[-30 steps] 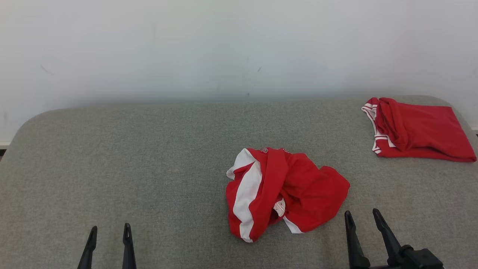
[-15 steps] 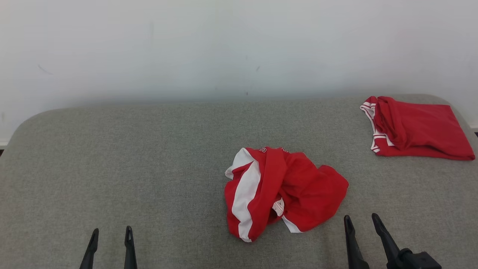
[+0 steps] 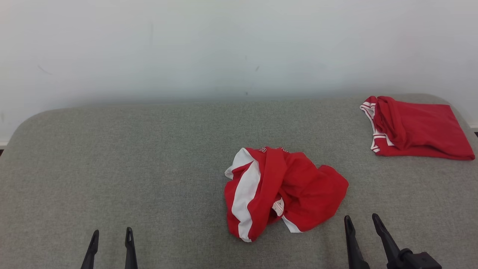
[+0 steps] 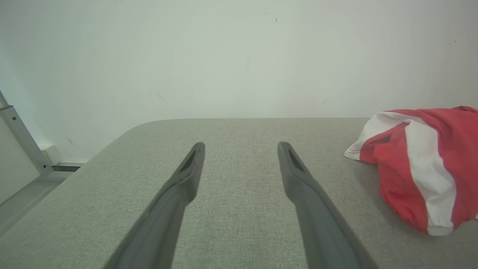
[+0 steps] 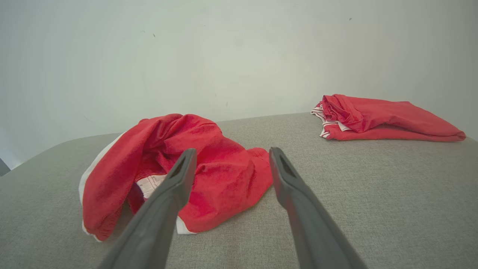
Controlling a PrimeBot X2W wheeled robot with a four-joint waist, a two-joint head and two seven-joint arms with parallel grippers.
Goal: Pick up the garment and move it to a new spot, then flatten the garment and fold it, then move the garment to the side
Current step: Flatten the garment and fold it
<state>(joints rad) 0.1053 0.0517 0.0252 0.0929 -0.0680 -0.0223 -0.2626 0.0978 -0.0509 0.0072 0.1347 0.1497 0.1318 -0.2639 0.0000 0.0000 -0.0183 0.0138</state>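
Left gripper [image 3: 112, 231]: 2 long dark fingers spread wide, holding nothing, over the bare grey fabric-covered surface [image 3: 149, 157]. Right gripper [image 3: 361, 217]: likewise wide open and empty. The crumpled red-and-white cloth garment [image 3: 287, 192] lies mid-surface, just ahead and left of the right gripper, well apart from the left. The right wrist view takes in a folded red garment [image 5: 388, 119] near the far right corner. The left wrist view takes in a pale metal post [image 4: 20, 140] beyond the surface's edge.

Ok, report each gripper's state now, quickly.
Left gripper: open, holding nothing, above the grey padded surface.
Right gripper: open, holding nothing, near the crumpled red-and-white garment.
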